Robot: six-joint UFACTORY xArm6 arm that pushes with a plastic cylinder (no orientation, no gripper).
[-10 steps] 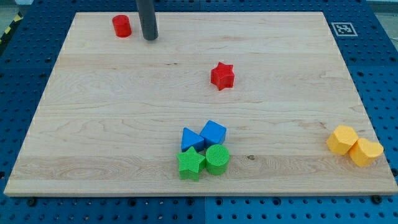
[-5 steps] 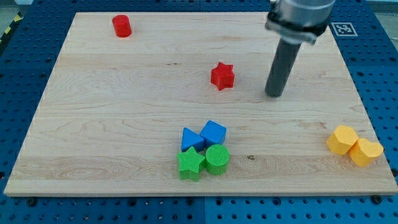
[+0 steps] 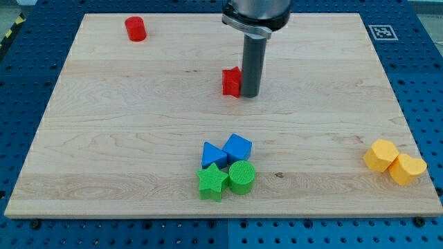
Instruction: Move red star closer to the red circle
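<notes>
The red star lies on the wooden board a little above its middle, partly hidden behind my rod. My tip rests against the star's right side. The red circle, a short cylinder, stands near the board's top left corner, far to the upper left of the star.
A blue triangle, a blue cube, a green star and a green circle cluster at the view's bottom middle. Two yellow blocks sit at the bottom right. The board's edge runs along the top.
My tip swept from beside the red circle to the right of the star, then left into it. The star has shifted slightly to the left.
</notes>
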